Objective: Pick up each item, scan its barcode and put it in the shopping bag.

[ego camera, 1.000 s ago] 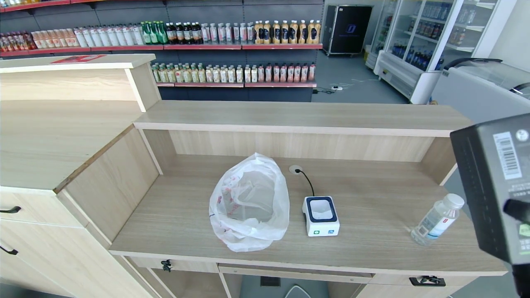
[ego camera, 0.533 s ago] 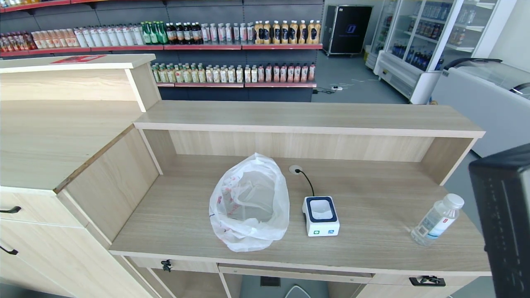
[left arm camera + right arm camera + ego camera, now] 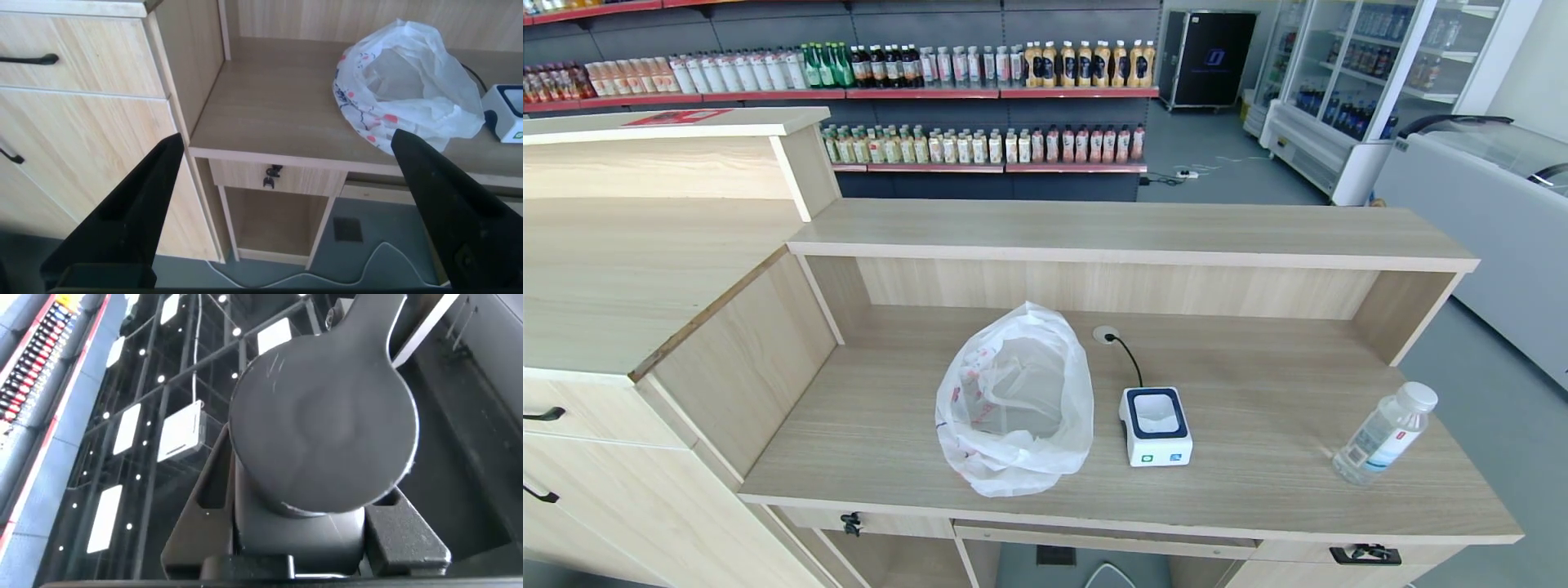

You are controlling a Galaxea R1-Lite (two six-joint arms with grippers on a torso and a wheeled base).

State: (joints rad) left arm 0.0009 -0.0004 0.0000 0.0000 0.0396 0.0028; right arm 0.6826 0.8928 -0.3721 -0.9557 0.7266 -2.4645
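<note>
**Checkout worktop with shopping bag, scanner and water bottle; left gripper wide open above the front edge**

A pale wooden worktop sits behind a raised ledge that runs along its back edge. A taller counter section with black-handled drawers adjoins its left side. Beyond the ledge, red-edged shelves hold rows of bottled drinks. Glass-door fridges stand at the far right of the room.

A white, translucent shopping bag sits open left of the worktop's centre, its lower folds close to the front edge. Just to its right is a small white barcode scanner with a dark-framed window. Its black cable runs to a hole near the back edge. A clear water bottle with a white cap stands well apart from them, near the front right corner.

The left gripper hangs in front of and above the worktop's front left corner. Its two black fingers are spread far apart and hold nothing.

The right wrist view looks up at a gridded ceiling with lights. A dark, rounded object sits close to the camera. The right gripper is partly closed and most likely holds something.
</note>
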